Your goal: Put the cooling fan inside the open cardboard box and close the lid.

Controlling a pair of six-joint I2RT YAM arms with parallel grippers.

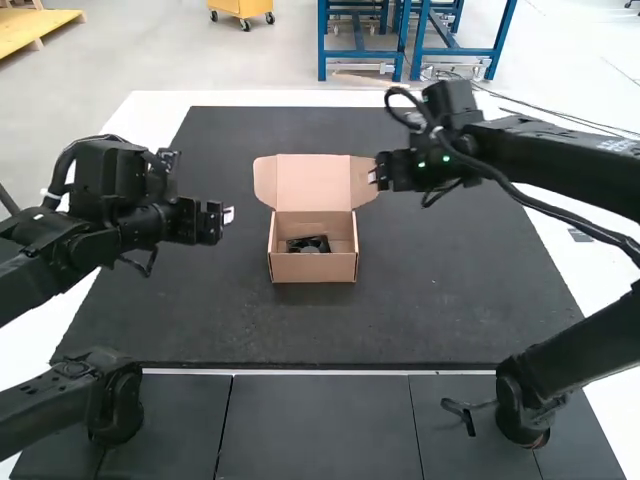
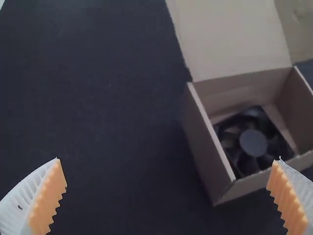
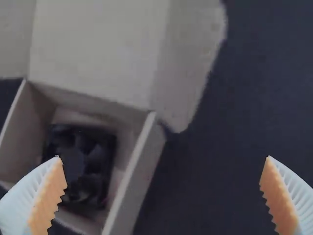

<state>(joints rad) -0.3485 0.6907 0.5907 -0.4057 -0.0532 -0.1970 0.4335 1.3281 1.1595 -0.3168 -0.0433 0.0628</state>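
A small cardboard box (image 1: 312,258) stands on the black mat with its lid (image 1: 312,182) open behind it. The black cooling fan (image 1: 311,243) lies inside the box, also visible as the fan (image 2: 252,142) and the fan (image 3: 80,164) in the wrist views. My left gripper (image 1: 222,217) hovers open to the left of the box, holding nothing. My right gripper (image 1: 377,172) hovers open just right of the lid's side flap (image 3: 193,73), not touching it. Ribbed white fingers with orange pads (image 2: 46,193) frame the wrist views.
The black mat (image 1: 450,280) covers most of the white table, with free room around the box on all sides. Darker panels (image 1: 320,425) line the front edge, where both arm bases (image 1: 110,395) stand.
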